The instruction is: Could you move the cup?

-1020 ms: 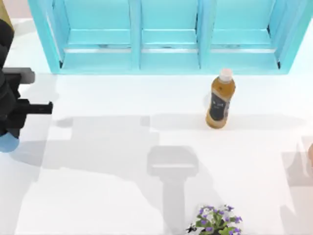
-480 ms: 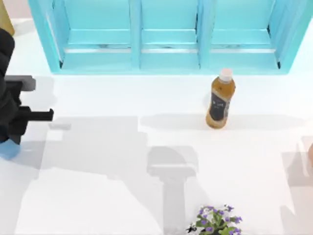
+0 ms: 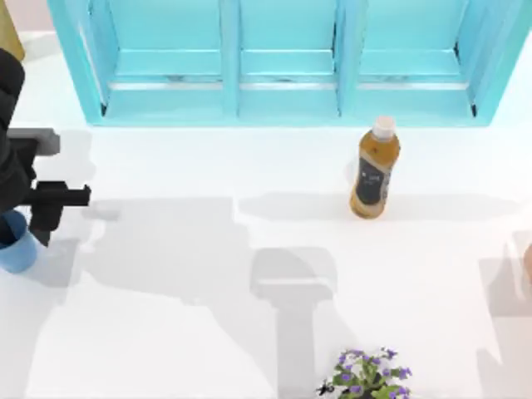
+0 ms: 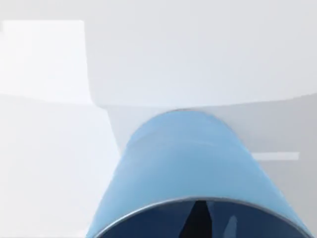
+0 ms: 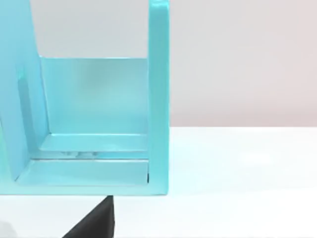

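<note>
The cup (image 3: 15,243) is at the far left edge of the table (image 3: 208,316) in the top view, in front of the shelf unit and well apart from the other objects. Its blue body shows partly from under the left arm, whose dark mass overlaps its upper side. In the left wrist view the cup (image 4: 190,173) sits directly under the camera, its tapered blue wall running away from the lens and its grey rim and dark interior nearest it. The left gripper (image 3: 33,208) is positioned at the cup, with a dark bar projecting toward the table's centre. The state of its jaws cannot be told: the fingers are hidden by the arm in the top view, and the wrist view does not show how far apart they stand or whether they touch the cup wall. An amber bottle (image 3: 375,170) with a white cap stands upright toward the right half of the table, just in front of the light blue shelf unit (image 3: 283,66) that spans the back. A small plant with purple flowers (image 3: 370,378) sits at the front edge. The right wrist view shows one open compartment of the shelf unit (image 5: 94,124) and a dark part at the lower edge; the right jaws' state cannot be told.
</note>
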{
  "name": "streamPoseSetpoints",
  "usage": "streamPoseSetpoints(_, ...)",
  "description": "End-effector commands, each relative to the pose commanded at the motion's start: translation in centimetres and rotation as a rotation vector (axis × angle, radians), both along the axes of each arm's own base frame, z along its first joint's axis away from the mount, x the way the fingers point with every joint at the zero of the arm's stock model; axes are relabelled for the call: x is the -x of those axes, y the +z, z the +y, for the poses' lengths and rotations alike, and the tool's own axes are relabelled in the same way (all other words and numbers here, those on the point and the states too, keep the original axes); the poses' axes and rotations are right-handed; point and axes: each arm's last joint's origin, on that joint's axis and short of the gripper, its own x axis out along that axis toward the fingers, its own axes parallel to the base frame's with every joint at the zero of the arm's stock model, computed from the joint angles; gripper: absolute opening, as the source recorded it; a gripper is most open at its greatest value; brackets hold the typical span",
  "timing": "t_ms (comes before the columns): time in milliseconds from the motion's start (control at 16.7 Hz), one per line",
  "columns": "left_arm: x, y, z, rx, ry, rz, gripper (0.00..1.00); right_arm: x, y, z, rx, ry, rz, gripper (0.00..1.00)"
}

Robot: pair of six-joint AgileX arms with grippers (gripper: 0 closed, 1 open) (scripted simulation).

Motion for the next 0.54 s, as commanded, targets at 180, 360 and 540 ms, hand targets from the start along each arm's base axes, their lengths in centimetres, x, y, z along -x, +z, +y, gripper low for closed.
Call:
streamPoseSetpoints(180,0.0,0.0,0.0,0.0,0.0,0.0,0.98,0.0,0.0,0.0,0.0,0.0,0.0,1.0)
streamPoseSetpoints(360,0.0,0.0,0.0,0.0,0.0,0.0,1.0,0.0,0.0,0.0,0.0,0.0,0.0,1.0)
streamPoseSetpoints(540,0.0,0.0,0.0,0.0,0.0,0.0,1.0,0.0,0.0,0.0,0.0,0.0,0.0,1.0)
